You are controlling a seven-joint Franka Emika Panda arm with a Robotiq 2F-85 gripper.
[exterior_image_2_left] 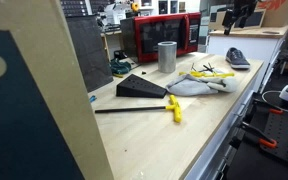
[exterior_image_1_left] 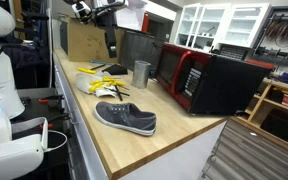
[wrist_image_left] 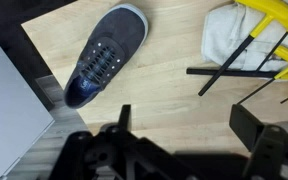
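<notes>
My gripper (wrist_image_left: 184, 125) is open and empty, well above the wooden counter (wrist_image_left: 164, 90). It shows in both exterior views (exterior_image_1_left: 111, 45) (exterior_image_2_left: 242, 15). Below it to the left lies a dark grey lace-up shoe (wrist_image_left: 104, 55) (exterior_image_1_left: 126, 118) (exterior_image_2_left: 237, 58). To the right lies a white cloth (wrist_image_left: 229, 35) (exterior_image_1_left: 94, 84) (exterior_image_2_left: 189, 87) with several yellow and black tools (wrist_image_left: 274, 25) (exterior_image_1_left: 111, 70) (exterior_image_2_left: 210, 73) on it. Bare wood is straight under the jaws.
A red and black microwave (exterior_image_1_left: 209, 78) (exterior_image_2_left: 164, 35) stands at the back of the counter, with a metal cup (exterior_image_1_left: 141, 73) (exterior_image_2_left: 166, 56) beside it. A black wedge (exterior_image_2_left: 142, 87) and a long black rod with a yellow handle (exterior_image_2_left: 172, 108) lie further along. A cardboard box (exterior_image_1_left: 84, 40) stands at the end.
</notes>
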